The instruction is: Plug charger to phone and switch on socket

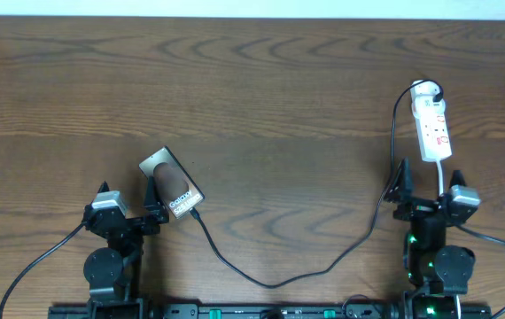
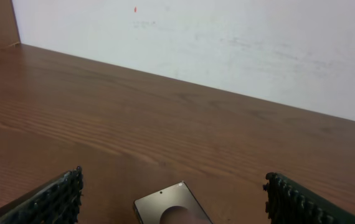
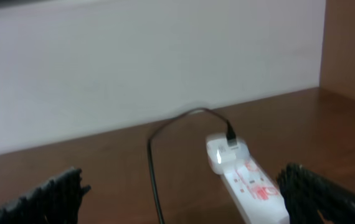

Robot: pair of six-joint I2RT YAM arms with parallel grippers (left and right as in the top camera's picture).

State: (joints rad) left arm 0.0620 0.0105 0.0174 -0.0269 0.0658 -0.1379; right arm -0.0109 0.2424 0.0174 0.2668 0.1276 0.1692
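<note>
Left gripper (image 2: pixel 172 177) and right gripper (image 3: pixel 182 173) low in frame, jaws of both wide, holding nothing.
Phone (image 1: pixel 173 189) lies lower left on tabletop (image 1: pixel 279 89), just ahead of left jaws; socket (image 1: pixel 433 127) upper right. Charger (image 1: pixel 270 282) trails slack between them, tip at phone's near end; seated or not, cannot tell. Cable looks limp, light: pinch at the stiff tip. Glossy phone may skid.

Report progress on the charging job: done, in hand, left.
Done: the charger runs from the socket's far end to the phone's near edge; whether the tip is seated there I cannot tell. In hand: nothing; the left gripper stands open at the phone, the right gripper open facing the socket, both empty. Left: confirm the plug, then press the socket's switch, whose state is not readable.
</note>
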